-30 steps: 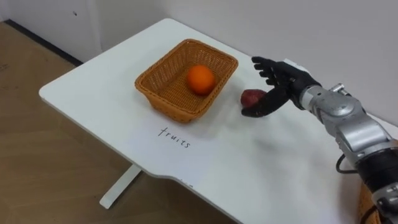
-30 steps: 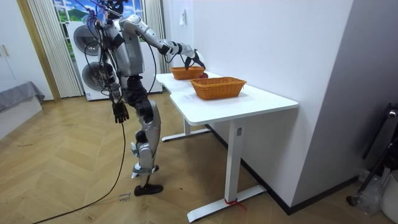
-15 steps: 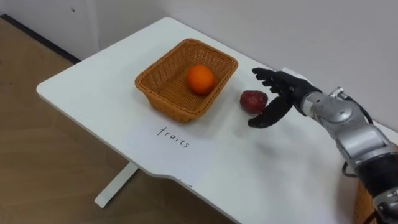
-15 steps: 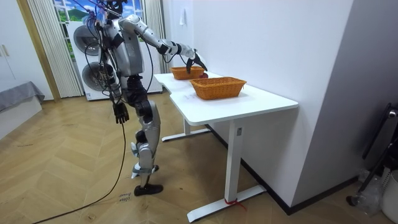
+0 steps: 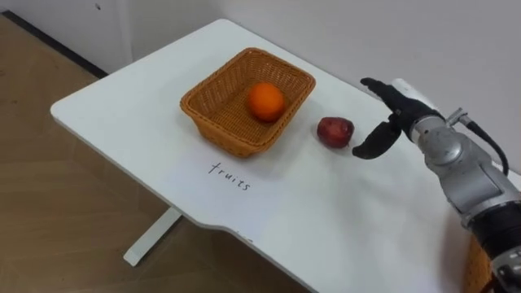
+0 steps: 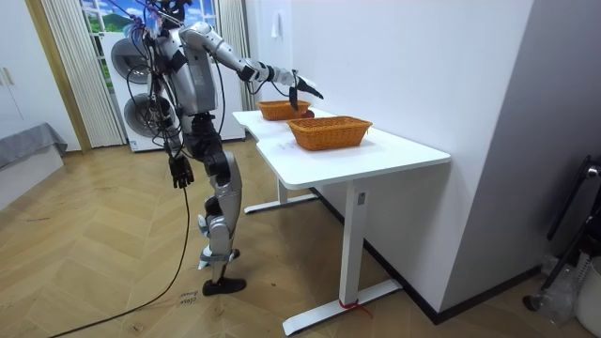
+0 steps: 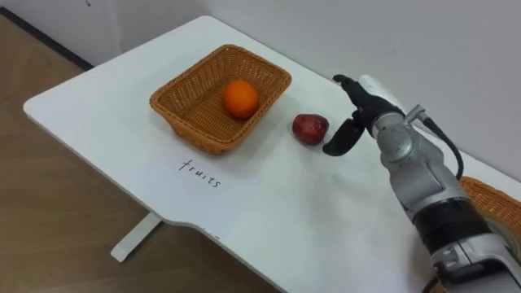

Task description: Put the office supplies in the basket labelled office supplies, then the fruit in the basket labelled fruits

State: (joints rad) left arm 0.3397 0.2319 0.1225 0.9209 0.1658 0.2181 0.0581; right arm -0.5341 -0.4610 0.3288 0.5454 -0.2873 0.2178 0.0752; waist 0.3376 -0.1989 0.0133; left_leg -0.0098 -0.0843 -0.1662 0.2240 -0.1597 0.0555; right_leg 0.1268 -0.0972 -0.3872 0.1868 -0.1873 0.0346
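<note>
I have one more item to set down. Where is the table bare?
Bare: table left of the basket, and the wide front stretch nearer than the red fruit. Crowded: between basket, red fruit and right robot hand.

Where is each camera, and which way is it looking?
Left eye view: on the robot's head, looking down at the white table, fruit basket and red fruit; its right arm and open right hand enter from the right.
Right eye view: same head, slightly to one side, same scene, same arm.
Room view: off in the room, facing the whole robot beside the table, left hand hanging at its side.
Shared: all show the right hand by the fruit basket.
</note>
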